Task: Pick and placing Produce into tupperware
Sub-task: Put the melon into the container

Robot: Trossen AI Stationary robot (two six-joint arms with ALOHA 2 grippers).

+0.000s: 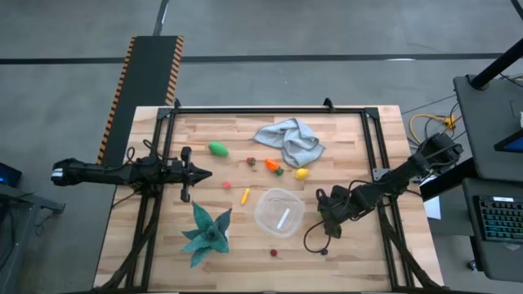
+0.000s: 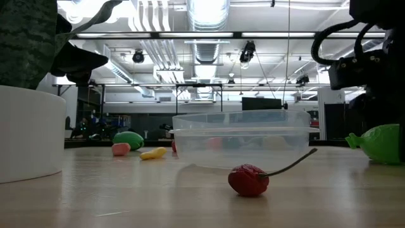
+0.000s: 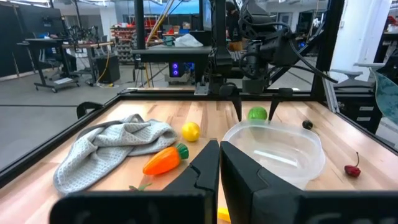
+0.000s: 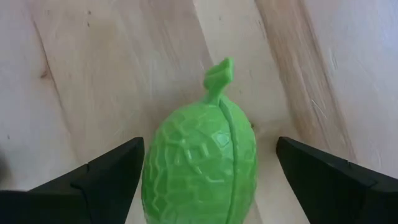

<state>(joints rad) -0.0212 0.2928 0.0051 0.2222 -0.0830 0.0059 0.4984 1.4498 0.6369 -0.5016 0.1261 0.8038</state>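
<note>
the right gripper [image 4: 205, 180] is down at the table just right of the tupperware [image 1: 279, 211], its fingers spread wide on either side of a green bumpy fruit [image 4: 200, 165] that lies on the wood, not closed on it. the tupperware sits on the table [image 1: 147, 245], open. a red cherry [image 2: 249, 180] lies just in front of the tupperware. behind the tupperware are an orange carrot [image 3: 164, 160], a yellow lemon [image 3: 190, 131] and a grey cloth [image 3: 109, 147]. a teal plant [image 1: 204, 234] stands left of the tupperware. the left gripper [image 3: 219, 163] hovers well left of the tupperware, fingers together, empty.
</note>
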